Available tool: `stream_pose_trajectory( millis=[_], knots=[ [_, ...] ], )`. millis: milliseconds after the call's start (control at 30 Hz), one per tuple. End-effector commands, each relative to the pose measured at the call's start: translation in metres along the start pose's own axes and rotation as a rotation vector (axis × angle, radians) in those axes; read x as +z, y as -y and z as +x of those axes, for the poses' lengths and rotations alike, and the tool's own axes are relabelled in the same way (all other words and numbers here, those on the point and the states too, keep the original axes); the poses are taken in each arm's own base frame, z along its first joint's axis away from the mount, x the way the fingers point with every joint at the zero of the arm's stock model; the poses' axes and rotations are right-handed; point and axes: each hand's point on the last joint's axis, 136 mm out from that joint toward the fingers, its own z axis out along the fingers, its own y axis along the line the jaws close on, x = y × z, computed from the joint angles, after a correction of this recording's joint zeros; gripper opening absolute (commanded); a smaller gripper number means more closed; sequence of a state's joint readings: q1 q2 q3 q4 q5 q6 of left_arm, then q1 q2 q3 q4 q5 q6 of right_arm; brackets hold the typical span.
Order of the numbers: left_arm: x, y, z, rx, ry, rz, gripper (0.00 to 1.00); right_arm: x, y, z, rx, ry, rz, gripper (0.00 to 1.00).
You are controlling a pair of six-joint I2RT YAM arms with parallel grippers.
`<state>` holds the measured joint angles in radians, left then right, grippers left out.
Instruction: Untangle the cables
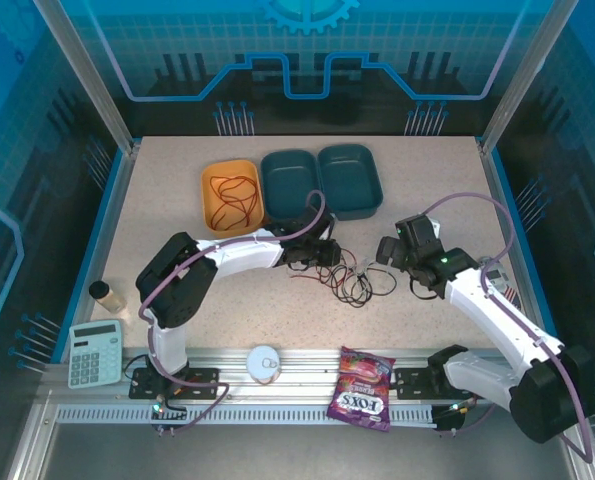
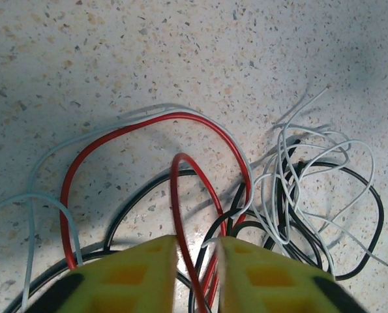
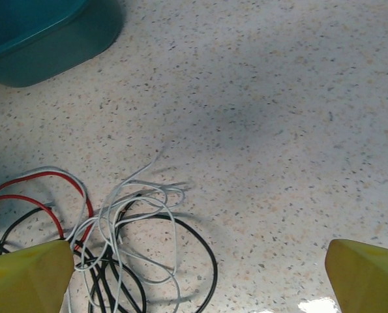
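**Cables** [image 1: 355, 283]: a loose tangle of thin red, black and white wires. It is laid near the centre of the speckled table [image 1: 167, 200], at 6 o'clock from the teal trays [image 1: 292, 185].

**Left gripper** [image 1: 329, 256]: set at 10 o'clock of the tangle. In the wrist view the yellow fingers [image 2: 135, 274] are held a narrow gap apart. A red cable loop [image 2: 175, 189] is threaded up through that gap and is not visibly pinched.

**Right gripper** [image 1: 385, 256]: set at 2 o'clock of the tangle. The jaws are spread wide, with part of the tangle and bare table seen between them.

**Orange tray** [image 1: 232, 164]: placed at 9 o'clock of the teal trays. A separate red cable [image 1: 239, 186] is coiled inside it.

**Calculator** [image 1: 95, 352] and **sweets bag** [image 1: 360, 388]: lodged along the near edge.
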<state>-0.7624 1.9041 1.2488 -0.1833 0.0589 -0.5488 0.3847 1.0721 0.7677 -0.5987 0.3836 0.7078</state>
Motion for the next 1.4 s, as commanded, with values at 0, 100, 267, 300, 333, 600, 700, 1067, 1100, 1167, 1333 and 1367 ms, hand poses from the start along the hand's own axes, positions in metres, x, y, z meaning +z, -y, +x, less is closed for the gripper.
stream_pose_trajectory(
  millis=[0, 100, 267, 300, 333, 600, 700, 1067, 1100, 1167, 1333, 1367],
  knots=[
    [0.005, -0.001, 0.006, -0.001, -0.032, -0.007, 0.16, 0.007, -0.004, -0.001, -0.008, -0.002, -0.023, 1.0],
    [0.003, 0.0, 0.006, 0.001, -0.026, -0.001, 0.01, 0.012, -0.002, 0.002, -0.01, -0.02, -0.006, 1.0],
    [-0.009, 0.008, 0.0, 0.019, -0.006, 0.025, 0.0, 0.019, -0.021, 0.012, -0.011, -0.074, -0.097, 1.0],
    [-0.013, 0.011, -0.001, 0.028, -0.001, 0.036, 0.0, 0.021, -0.025, 0.013, -0.015, -0.082, -0.118, 1.0],
    [-0.016, 0.014, -0.002, 0.033, 0.007, 0.05, 0.0, 0.022, -0.028, 0.013, -0.014, -0.087, -0.129, 1.0],
    [-0.061, 0.037, -0.011, 0.062, 0.125, 0.187, 0.0, 0.031, -0.054, 0.016, -0.039, -0.149, -0.223, 0.92],
    [-0.076, 0.042, -0.012, 0.071, 0.168, 0.231, 0.0, 0.034, -0.063, 0.017, -0.038, -0.168, -0.255, 0.9],
    [-0.105, 0.05, -0.018, 0.081, 0.265, 0.292, 0.0, 0.043, -0.093, 0.028, -0.075, -0.207, -0.328, 0.87],
    [-0.109, 0.05, -0.02, 0.083, 0.282, 0.292, 0.0, 0.044, -0.094, 0.03, -0.082, -0.212, -0.324, 0.87],
    [-0.118, 0.05, -0.023, 0.087, 0.316, 0.291, 0.0, 0.046, -0.095, 0.035, -0.094, -0.224, -0.314, 0.87],
    [-0.142, 0.05, -0.031, 0.119, 0.39, 0.276, 0.0, 0.051, -0.101, 0.045, -0.114, -0.241, -0.303, 0.87],
    [-0.146, 0.049, -0.032, 0.124, 0.403, 0.271, 0.0, 0.053, -0.101, 0.047, -0.116, -0.244, -0.302, 0.87]
  ],
)
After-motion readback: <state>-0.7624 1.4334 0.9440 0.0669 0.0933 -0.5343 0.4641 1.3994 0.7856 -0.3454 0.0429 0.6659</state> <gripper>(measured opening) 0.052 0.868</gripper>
